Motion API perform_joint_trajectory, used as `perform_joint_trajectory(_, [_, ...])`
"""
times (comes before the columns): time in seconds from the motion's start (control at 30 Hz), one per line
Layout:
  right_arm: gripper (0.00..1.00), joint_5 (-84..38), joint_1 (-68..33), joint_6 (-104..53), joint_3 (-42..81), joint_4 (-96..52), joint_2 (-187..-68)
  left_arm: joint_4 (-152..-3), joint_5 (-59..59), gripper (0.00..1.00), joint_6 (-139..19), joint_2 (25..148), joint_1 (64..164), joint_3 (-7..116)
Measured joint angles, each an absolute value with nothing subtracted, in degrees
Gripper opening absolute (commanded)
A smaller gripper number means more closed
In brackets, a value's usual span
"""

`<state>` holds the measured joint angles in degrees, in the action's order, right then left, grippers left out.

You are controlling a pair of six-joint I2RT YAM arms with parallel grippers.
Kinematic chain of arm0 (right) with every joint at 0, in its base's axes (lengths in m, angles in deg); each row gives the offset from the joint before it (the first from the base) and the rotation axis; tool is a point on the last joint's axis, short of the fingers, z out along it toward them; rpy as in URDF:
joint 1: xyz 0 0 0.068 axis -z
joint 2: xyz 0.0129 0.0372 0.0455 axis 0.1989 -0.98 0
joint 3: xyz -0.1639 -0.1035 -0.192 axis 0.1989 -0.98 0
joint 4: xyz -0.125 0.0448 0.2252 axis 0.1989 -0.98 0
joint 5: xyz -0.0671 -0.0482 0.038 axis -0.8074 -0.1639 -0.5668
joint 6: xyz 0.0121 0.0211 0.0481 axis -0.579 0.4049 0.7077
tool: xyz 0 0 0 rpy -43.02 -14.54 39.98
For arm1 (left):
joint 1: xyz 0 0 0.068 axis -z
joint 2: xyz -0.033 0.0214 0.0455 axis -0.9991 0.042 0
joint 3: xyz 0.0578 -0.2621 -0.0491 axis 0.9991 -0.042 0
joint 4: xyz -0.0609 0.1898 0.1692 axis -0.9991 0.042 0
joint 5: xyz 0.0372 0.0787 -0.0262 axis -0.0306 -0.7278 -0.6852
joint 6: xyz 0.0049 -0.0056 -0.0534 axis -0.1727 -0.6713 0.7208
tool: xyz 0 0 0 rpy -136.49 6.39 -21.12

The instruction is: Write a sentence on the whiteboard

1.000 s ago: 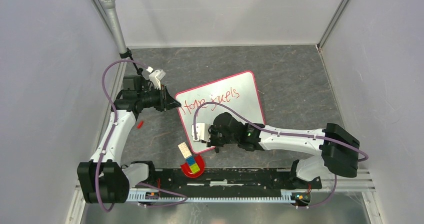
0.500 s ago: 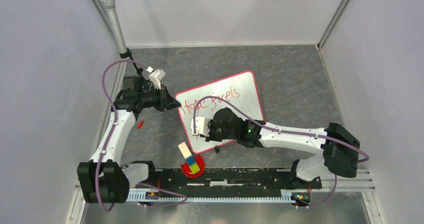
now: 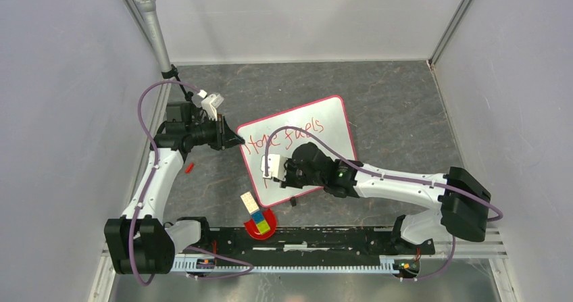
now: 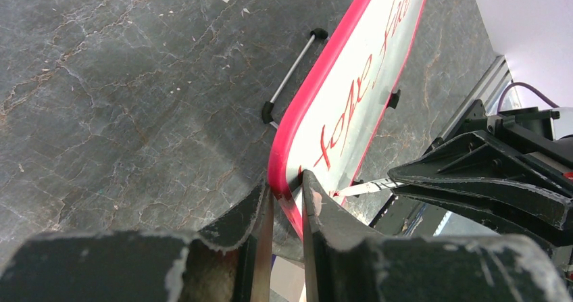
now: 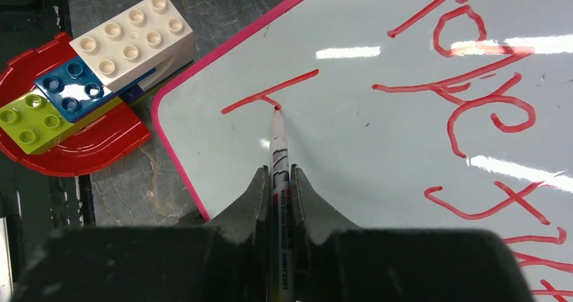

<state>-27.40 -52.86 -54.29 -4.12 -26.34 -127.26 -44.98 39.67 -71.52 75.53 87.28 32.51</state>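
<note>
The whiteboard (image 3: pixel 317 123) lies tilted on the dark table, with a pink border and red handwriting across it. My left gripper (image 3: pixel 236 140) is shut on its left corner; in the left wrist view the jaws pinch the pink rim (image 4: pixel 287 184) of the whiteboard (image 4: pixel 378 65). Over the board's near-left part, my right gripper (image 3: pixel 284 180) is shut on a white marker (image 5: pixel 279 146). In the right wrist view the gripper (image 5: pixel 278 173) points the marker's red tip onto the whiteboard (image 5: pixel 378 133), at the end of a short red stroke (image 5: pixel 270 92).
A beige, blue and green brick stack on a red curved piece (image 3: pixel 257 222) (image 5: pixel 74 106) lies just off the board's near corner. A small red cap (image 3: pixel 190 167) rests by the left arm. A grey pole (image 3: pixel 152 25) leans at the back left. Walls enclose the table.
My right gripper has moved with the marker away from the bases, up the board's near-left part. The left arm and the whiteboard have stayed still.
</note>
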Motion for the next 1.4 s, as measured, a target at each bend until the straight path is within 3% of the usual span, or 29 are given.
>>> perform_joint_trajectory(1.4, [0.00, -26.9, -52.9, -53.6, -5.5, -29.3, -126.0, -45.0, 39.7, 0.02, -71.5, 75.5, 87.3, 32.5])
